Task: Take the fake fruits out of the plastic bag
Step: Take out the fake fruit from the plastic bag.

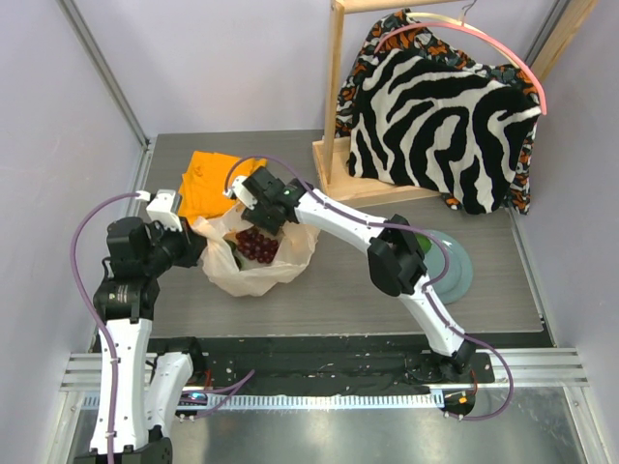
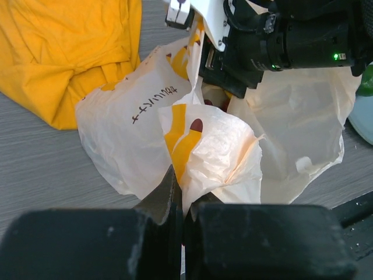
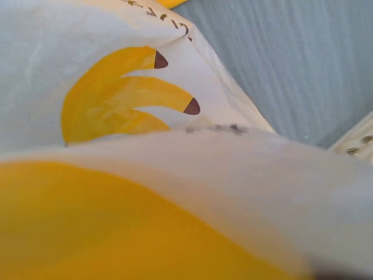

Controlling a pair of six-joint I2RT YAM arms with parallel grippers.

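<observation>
Lying in the plastic bag (image 1: 253,278), grapes (image 1: 257,245) show overhead

plastic bag (image 1: 253,278) cream-white, yellow banana print. grapes (image 1: 257,245) dark red. cloth (image 1: 208,179) orange-yellow. garment (image 1: 435,126) black-white zebra stripes.

Right tool (image 1: 253,215) across plastic bag (image 1: 253,275) mouth; orange cloth (image 1: 206,179) close behind.

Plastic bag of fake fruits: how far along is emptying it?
Early. Done: maybe one green fruit by the pale blue plate, mostly hidden. In hand: the left gripper pinches an edge of the crinkly beige plastic bag; the right gripper reaches into its mouth, grip unseen. Left: the dark red grape bunch lies inside, a dark green fruit partly visible beside it.
</observation>
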